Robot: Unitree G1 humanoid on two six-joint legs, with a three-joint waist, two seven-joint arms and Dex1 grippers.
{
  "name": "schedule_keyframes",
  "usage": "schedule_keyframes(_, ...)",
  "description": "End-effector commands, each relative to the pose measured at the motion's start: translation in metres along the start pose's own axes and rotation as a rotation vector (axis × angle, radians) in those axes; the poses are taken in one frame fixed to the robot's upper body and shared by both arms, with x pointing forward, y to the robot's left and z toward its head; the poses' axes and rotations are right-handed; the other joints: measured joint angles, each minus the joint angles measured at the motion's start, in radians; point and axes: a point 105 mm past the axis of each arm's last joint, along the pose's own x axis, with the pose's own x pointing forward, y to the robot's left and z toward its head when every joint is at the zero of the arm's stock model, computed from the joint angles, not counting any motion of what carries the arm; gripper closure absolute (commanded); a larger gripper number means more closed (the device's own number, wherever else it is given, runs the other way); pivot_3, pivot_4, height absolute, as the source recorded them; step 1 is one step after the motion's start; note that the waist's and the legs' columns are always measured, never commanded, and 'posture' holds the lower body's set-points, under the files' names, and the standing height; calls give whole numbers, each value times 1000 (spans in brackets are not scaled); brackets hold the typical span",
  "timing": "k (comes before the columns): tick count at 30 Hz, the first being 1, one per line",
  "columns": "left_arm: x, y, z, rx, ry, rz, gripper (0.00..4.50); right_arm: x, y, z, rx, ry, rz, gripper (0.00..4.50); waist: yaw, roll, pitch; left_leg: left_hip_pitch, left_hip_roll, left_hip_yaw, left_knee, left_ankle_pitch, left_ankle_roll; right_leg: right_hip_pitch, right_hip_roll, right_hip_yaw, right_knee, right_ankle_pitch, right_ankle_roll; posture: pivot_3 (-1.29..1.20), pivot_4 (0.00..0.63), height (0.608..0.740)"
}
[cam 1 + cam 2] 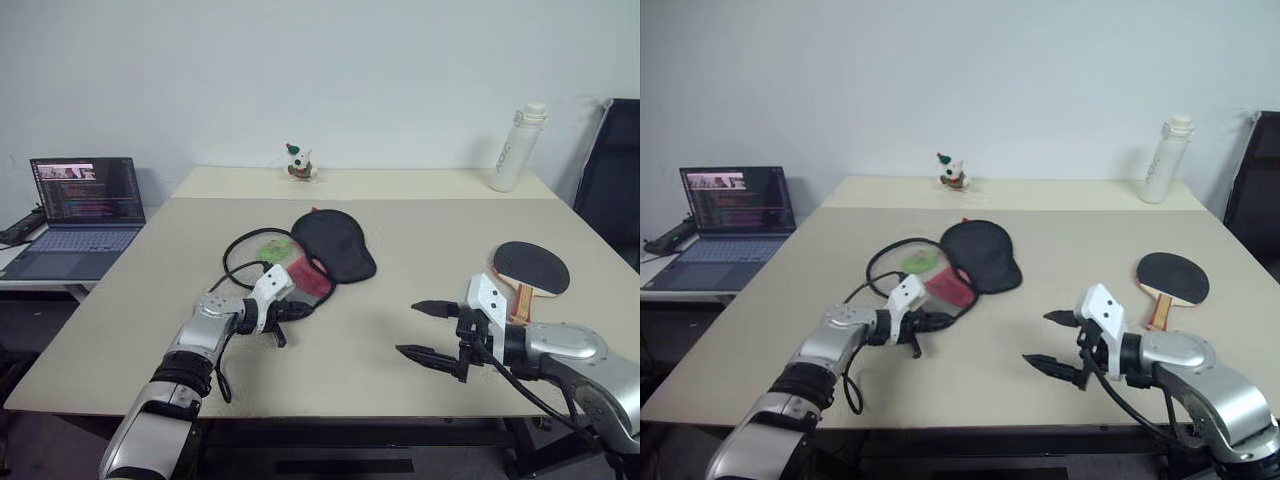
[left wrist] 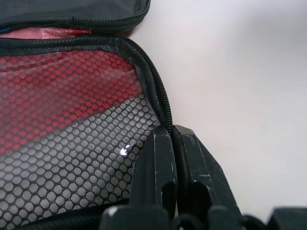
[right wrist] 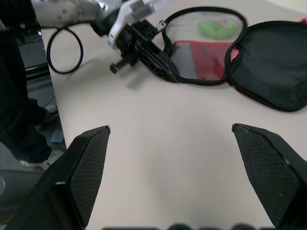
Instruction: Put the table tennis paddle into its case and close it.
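I see my left gripper (image 1: 305, 311) pinching the case (image 1: 300, 255) rim at frame centre; my right gripper (image 1: 432, 331) gapes empty lower right, the table tennis paddle (image 1: 531, 268) beyond on the worktop (image 1: 420, 230).

A beige tabletop (image 1: 400, 350) carries a small figurine (image 1: 298, 163) at twelve o'clock on its far edge and a white bottle (image 1: 518, 147) standing upright at two o'clock. At nine o'clock, on a separate lower desk (image 1: 20, 272), an open laptop (image 1: 80, 215) shows a lit screen. A dark chair (image 1: 612, 180) stands at three o'clock.
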Motion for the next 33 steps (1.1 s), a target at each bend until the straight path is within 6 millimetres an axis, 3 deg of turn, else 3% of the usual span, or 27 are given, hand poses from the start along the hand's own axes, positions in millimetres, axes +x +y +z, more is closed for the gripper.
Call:
schedule_keyframes(1, 7, -23, 12, 123, 36, -204, 4477, -11, -1, 10, -58, -23, -41, 0, 4, 0, 0, 0, 0, 0, 0, 0, 0, 0, 0, 0, 0, 0, 0, 0, 150, 740)
schedule_keyframes(8, 4, -36, 20, 273, 101, -415, 4477, -17, 1, 7, -43, -20, -74, 0, 6, 0, 0, -1, 0, 0, 0, 0, 0, 0, 0, 0, -1, 0, 0, 0, 150, 740)
schedule_keyframes(17, 4, -18, 22, 323, 86, -338, 4477, -12, -2, 11, -33, -36, -99, 0, 3, -2, 1, -1, 0, 0, 0, 0, 0, 0, 0, 0, -1, 0, 0, 0, 150, 740)
schedule_keyframes(22, -4, -13, 31, 263, -27, -247, 2817, -5, -15, 14, 6, -63, -156, 0, -1, -3, 2, -1, 1, 0, 0, 0, 0, -1, 0, -1, 0, 0, 0, 0, 150, 740)
schedule_keyframes(25, -24, -13, 31, 116, -86, -226, 1790, 3, -30, 15, 51, -81, -228, 0, -8, -3, 2, -1, 1, 0, 0, 0, 0, -1, 0, 0, 1, 0, 0, 0, 150, 740)
schedule_keyframes(29, -53, -16, 28, -25, -146, -174, 1790, 16, -54, 7, 164, -46, -332, 0, -12, -3, 2, -1, 2, -1, 0, 0, 0, -3, 2, 0, 4, -1, -1, 0, 150, 740)
schedule_keyframes(33, -76, -14, 43, -132, -270, -59, 1790, 34, -84, -7, 290, 15, -453, 0, -10, -3, 2, 0, 4, -1, 0, 0, 0, -4, 2, 0, 5, 0, -3, 0, 150, 740)
